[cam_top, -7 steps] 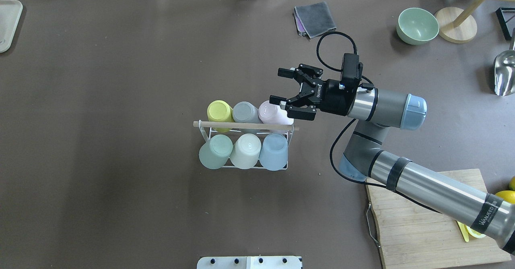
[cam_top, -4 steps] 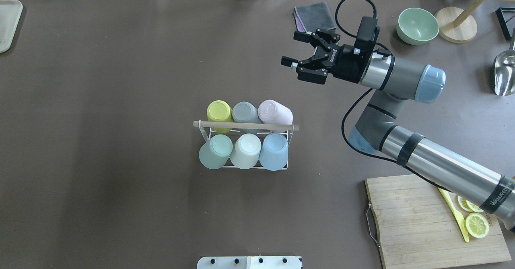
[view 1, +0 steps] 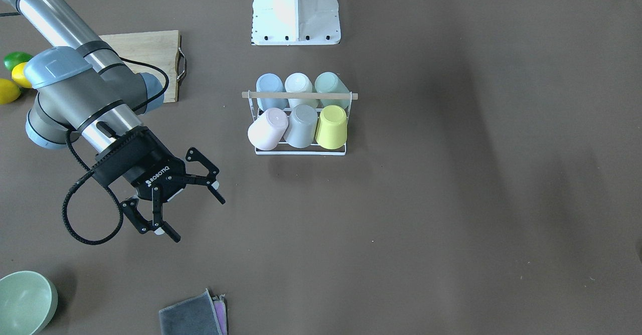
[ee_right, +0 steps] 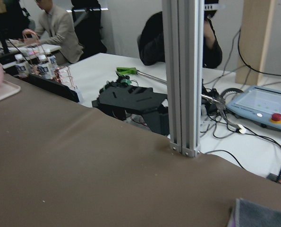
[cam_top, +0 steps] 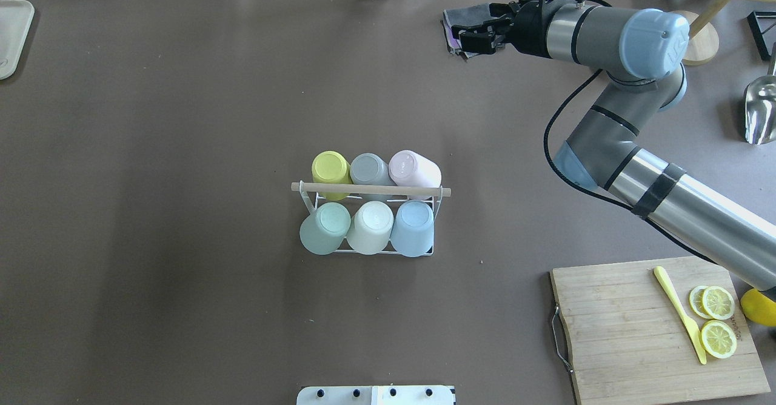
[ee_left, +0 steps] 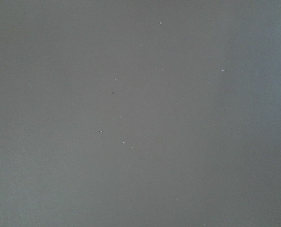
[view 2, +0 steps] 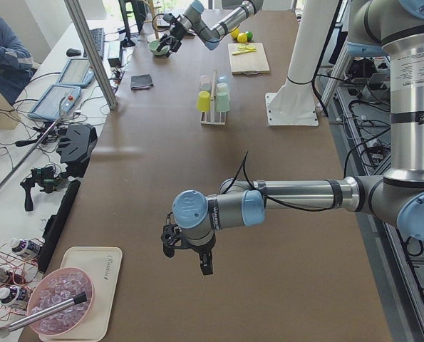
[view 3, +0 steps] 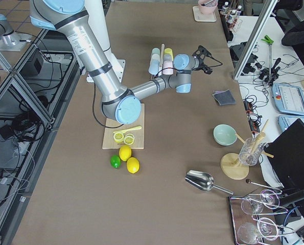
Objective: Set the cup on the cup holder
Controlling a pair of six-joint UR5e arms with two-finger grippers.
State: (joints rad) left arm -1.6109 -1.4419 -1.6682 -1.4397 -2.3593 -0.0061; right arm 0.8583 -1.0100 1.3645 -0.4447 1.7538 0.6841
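1. White wire under a wooden rod, the cup holder is standing midway along the brown table
2. The pink cup is sitting on it upturned and tilted, ending the row farther from the robot, beside the grey cup and the yellow cup
3. The green cup, white cup and blue cup are filling the nearer row
4. The right gripper is hanging well apart from the cup holder, near a folded grey cloth, its jaws spread wide and gripping nothing
5. We are seeing the left gripper far off over bare table and its jaws are standing wide open
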